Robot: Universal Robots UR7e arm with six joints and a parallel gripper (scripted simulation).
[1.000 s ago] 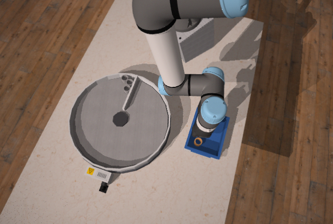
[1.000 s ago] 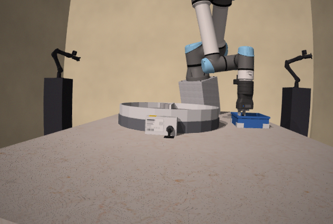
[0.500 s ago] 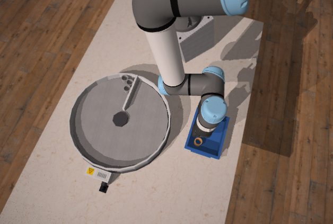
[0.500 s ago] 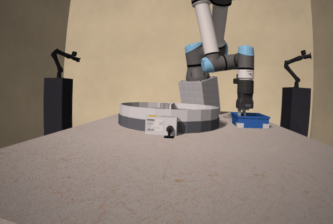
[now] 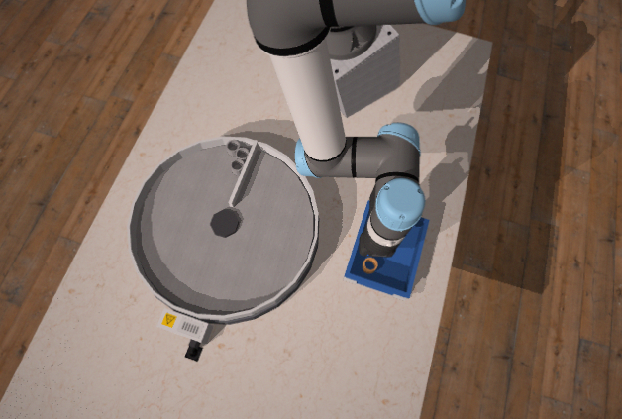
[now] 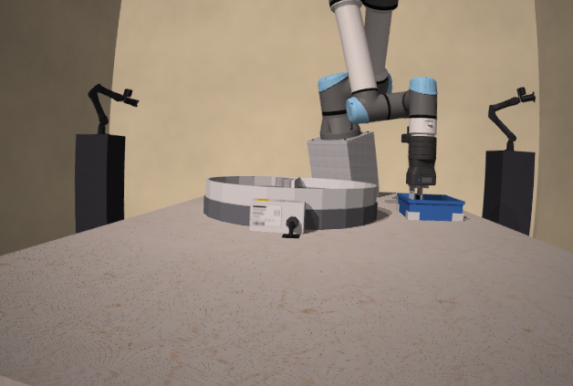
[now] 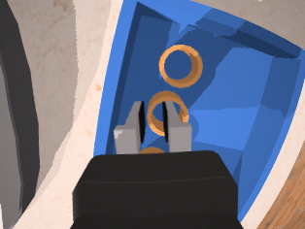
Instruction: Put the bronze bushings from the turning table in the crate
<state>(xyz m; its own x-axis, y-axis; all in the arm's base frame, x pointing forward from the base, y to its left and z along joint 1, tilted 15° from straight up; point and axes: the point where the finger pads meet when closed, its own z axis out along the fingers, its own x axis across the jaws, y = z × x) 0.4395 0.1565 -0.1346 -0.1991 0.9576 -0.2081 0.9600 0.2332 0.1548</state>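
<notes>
My gripper [image 7: 153, 113] hangs low inside the blue crate [image 5: 387, 261], also seen in the exterior view [image 6: 431, 206]. Its fingers stand a little apart with nothing between them. Under the fingertips a bronze bushing lies on the crate floor. A second bronze bushing [image 7: 181, 66] lies beyond it and also shows in the top view [image 5: 369, 264]. A bit of a third bronze bushing [image 7: 152, 150] shows below the fingers. Three steel bushings [image 5: 237, 155] sit on the turning table [image 5: 223, 225] against its divider bar.
The arm's grey base block [image 5: 369, 69] stands behind the crate. A control box with a warning label [image 5: 183, 326] is on the turning table's front. Two black pedestals with camera arms [image 6: 99, 177] [image 6: 507, 186] stand at the sides.
</notes>
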